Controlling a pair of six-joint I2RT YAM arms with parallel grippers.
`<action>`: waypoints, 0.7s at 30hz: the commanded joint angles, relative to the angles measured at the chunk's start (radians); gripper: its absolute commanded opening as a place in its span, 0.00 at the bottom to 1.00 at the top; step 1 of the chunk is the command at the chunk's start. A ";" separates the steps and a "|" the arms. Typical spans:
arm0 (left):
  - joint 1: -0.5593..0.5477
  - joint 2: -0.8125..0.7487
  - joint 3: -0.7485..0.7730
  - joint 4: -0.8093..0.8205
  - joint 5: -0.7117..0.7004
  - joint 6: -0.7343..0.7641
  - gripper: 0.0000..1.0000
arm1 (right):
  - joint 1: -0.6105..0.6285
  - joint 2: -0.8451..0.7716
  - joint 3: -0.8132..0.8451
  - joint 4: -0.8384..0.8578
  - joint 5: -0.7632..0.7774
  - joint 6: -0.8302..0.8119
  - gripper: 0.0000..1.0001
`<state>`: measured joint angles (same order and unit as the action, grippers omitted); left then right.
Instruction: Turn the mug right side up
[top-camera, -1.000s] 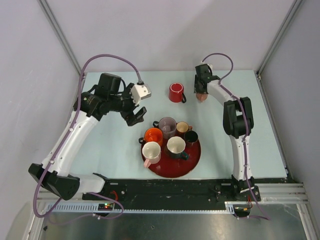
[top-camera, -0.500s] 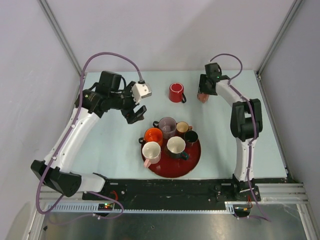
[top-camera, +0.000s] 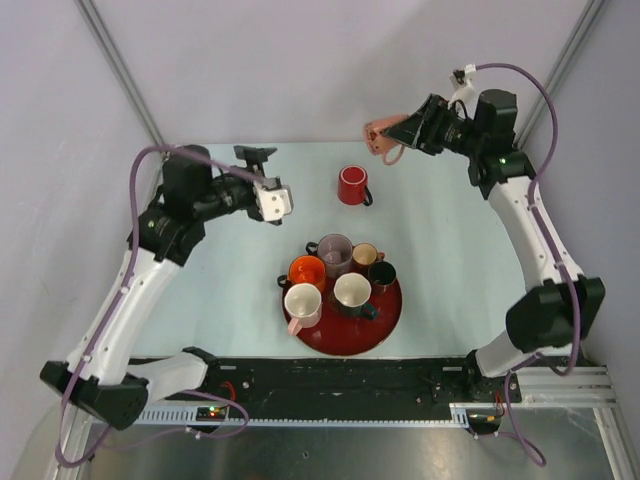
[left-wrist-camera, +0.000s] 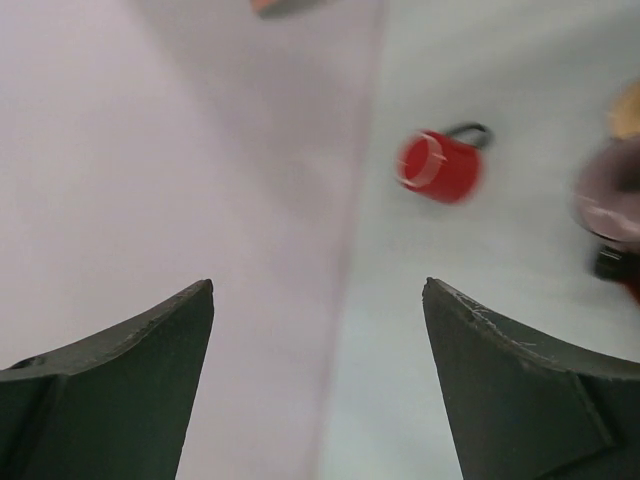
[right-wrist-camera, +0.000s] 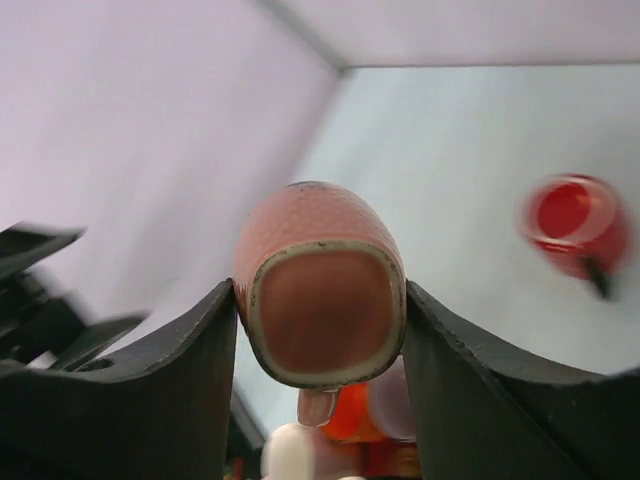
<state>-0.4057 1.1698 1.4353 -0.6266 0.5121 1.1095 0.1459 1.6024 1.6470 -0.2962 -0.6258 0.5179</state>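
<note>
Above and behind the red mug (top-camera: 352, 185), the pink mug (top-camera: 378, 133) hangs sideways, pinched by the right gripper (top-camera: 402, 130) with its base facing back along the fingers toward the wrist, while the left gripper (left-wrist-camera: 318, 295), spread empty, sits farther off.

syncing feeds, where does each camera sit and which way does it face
top external: fixed above and behind the bases, looking down on the table and tray; the left arm and right arm show whole.
left wrist: on the left arm, looking past the left tool, open, at the back wall and red mug; its two fingers show.
right wrist: on the right arm, looking along the right tool, shut on the pink mug; both fingers show.
shared: all three show the red mug.
</note>
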 joint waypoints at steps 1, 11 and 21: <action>-0.029 -0.107 -0.147 0.576 0.046 0.132 0.90 | 0.069 -0.122 -0.064 0.395 -0.342 0.320 0.00; -0.111 -0.125 -0.165 0.751 0.039 0.069 0.89 | 0.262 -0.147 0.020 0.481 -0.373 0.415 0.00; -0.149 -0.156 -0.194 0.765 0.051 0.055 0.68 | 0.351 -0.120 0.063 0.464 -0.370 0.396 0.00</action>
<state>-0.5346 1.0393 1.2537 0.0750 0.5358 1.1774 0.4580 1.4780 1.6485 0.1066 -0.9768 0.8982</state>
